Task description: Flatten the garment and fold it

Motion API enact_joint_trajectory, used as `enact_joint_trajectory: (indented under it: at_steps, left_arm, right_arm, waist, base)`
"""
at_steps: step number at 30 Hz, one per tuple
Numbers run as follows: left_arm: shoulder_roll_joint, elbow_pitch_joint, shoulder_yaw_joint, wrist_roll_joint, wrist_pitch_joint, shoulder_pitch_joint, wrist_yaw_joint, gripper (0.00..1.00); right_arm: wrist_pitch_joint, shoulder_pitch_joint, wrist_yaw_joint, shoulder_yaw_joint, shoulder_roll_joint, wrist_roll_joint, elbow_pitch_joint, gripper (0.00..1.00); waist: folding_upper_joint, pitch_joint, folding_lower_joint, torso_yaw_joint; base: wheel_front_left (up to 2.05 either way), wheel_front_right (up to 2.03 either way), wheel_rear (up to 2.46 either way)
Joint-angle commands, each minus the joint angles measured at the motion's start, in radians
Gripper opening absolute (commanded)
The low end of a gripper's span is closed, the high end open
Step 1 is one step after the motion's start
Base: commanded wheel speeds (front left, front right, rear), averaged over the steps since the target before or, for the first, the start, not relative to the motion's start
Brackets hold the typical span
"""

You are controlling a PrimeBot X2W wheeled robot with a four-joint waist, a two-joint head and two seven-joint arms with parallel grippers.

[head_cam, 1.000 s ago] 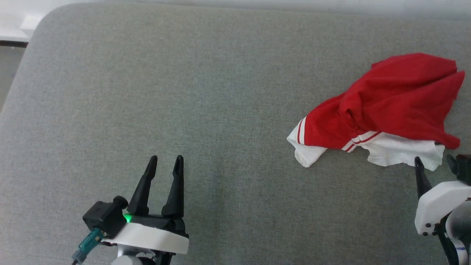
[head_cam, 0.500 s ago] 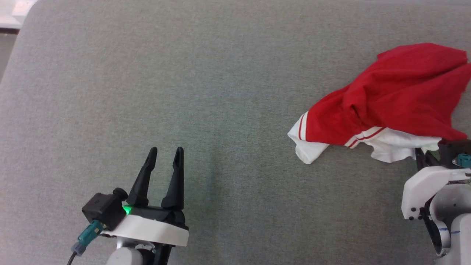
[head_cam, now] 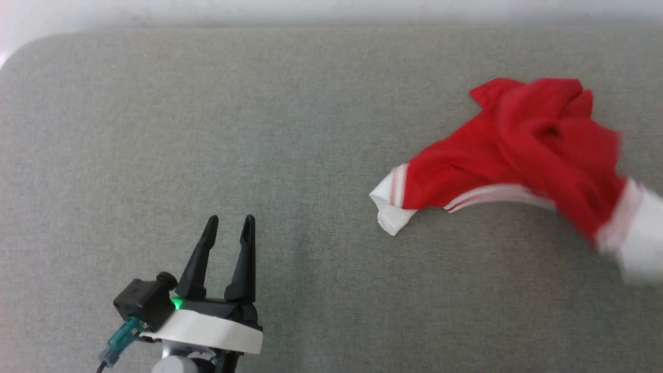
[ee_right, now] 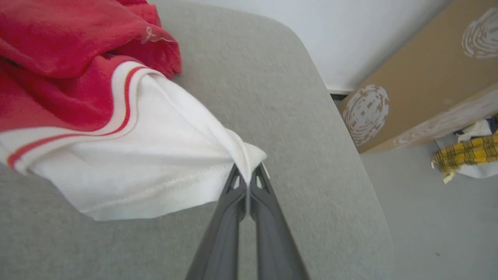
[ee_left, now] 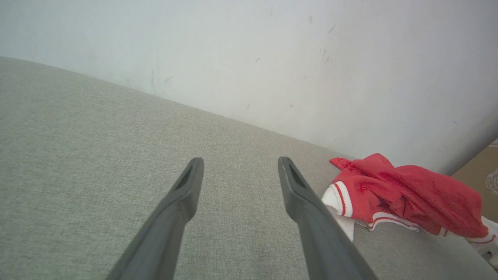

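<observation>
The garment (head_cam: 523,150), a red shirt with white sleeves and red-striped trim, lies crumpled at the right of the grey padded surface (head_cam: 290,129). It also lies off to the right in the left wrist view (ee_left: 404,198). My right gripper (ee_right: 247,171) is shut on the edge of a white sleeve (ee_right: 155,155), which is lifted and pulled taut toward it. The sleeve appears blurred at the right edge of the head view. My left gripper (head_cam: 228,228) stands open at the lower left, well away from the shirt, with nothing between its fingers.
A pale wall (ee_left: 272,58) runs behind the surface. Past its right edge are a brown cardboard box (ee_right: 420,85), grey floor and a yellow checked cloth (ee_right: 467,153). Bare grey surface lies between the left gripper and the shirt.
My right gripper closed on the white sleeve and pulled it toward the right; the shirt has bunched and stretched that way. The camera has shifted. The left gripper has stayed open and in place.
</observation>
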Motion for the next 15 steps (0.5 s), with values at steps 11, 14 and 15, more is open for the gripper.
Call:
enact_joint_trajectory:
  at_steps: [11, 14, 15]
  left_arm:
    - [0.017, 0.014, 0.005, 0.002, -0.005, 0.052, -0.007, 1.00]
    - [0.018, 0.016, 0.006, 0.004, -0.005, 0.060, -0.007, 1.00]
    - [0.018, 0.016, 0.006, 0.005, -0.005, 0.062, -0.007, 1.00]
  right_arm:
    - [-0.059, 0.070, -0.002, -0.059, 0.049, -0.058, 0.108, 1.00]
    - [-0.115, 0.027, -0.002, -0.035, 0.051, -0.045, 0.095, 1.00]
    - [-0.141, 0.010, -0.002, -0.032, 0.052, -0.040, 0.082, 1.00]
  waist:
    - [-0.0001, -0.043, 0.0001, -0.001]
    - [-0.0001, -0.062, 0.0001, -0.001]
    - [-0.0001, -0.066, 0.0001, -0.002]
  base:
    - [0.00, 0.00, 0.00]
    - [0.00, 0.00, 0.00]
    - [0.00, 0.00, 0.00]
